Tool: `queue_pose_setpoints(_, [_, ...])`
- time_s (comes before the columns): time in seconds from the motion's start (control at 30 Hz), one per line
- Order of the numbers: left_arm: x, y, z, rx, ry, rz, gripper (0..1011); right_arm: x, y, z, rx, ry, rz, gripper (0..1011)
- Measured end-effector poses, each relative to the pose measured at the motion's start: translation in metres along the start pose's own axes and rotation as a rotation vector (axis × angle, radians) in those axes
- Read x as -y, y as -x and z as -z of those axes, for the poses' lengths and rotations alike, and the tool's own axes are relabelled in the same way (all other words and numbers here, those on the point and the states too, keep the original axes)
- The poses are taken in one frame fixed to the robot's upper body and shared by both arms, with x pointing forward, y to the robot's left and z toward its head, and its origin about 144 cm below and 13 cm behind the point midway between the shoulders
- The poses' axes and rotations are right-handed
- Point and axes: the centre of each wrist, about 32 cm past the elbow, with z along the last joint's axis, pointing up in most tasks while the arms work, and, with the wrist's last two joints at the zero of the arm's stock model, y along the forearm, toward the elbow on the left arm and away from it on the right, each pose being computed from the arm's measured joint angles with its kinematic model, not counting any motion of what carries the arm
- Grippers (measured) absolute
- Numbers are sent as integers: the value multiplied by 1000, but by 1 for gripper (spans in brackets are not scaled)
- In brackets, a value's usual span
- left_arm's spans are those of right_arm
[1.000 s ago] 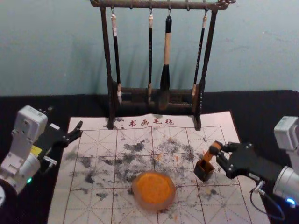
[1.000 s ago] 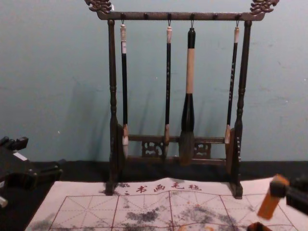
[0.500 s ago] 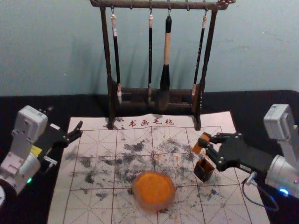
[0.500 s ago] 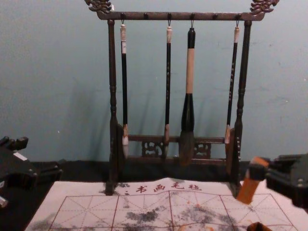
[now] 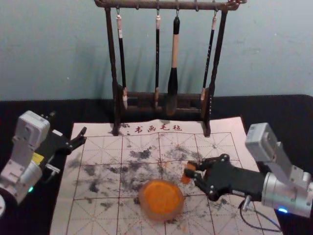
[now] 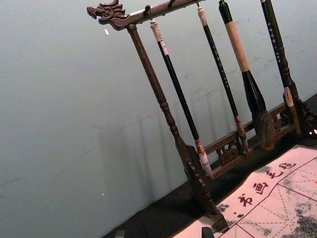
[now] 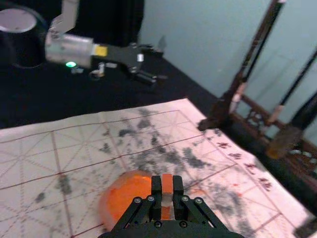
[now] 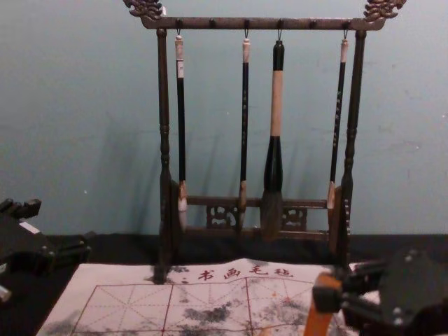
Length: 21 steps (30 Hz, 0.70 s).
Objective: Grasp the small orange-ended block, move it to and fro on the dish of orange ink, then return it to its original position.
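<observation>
"block (image 5: 186, 177) first, in the head view?"

"it's in the right hand (image 5: 190, 170), which is clamped on it, near the ink dish (image 5: 164, 216), by its far right side. dish is on the marked mat (image 5: 98, 215) on the black counter (image 5: 283, 107)."

"and the left hand (image 5: 84, 135)?"

"parked at the mat's left edge, fingers apart."

"left wrist view?"

"rack (image 6: 158, 91), with four brushes (image 6: 182, 99) hanging from it, and a corner of the mat."

"right wrist view?"

"block's pinched between both fingertips, with the orange-inked dish beyond. can't tell whether they touch."

"last one, the chest view?"

"right hand reaches in at the lower right, still just the block in its grip, tilted a little, top end leaning right. mat spreads out behind it, up to the rack's feet."
</observation>
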Motion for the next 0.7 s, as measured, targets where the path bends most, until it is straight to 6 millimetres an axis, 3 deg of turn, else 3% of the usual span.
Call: queue_pose_setpoints(0.7, [0,0,0,0,0,0,1001,-31,11,3,32,69,-132,94])
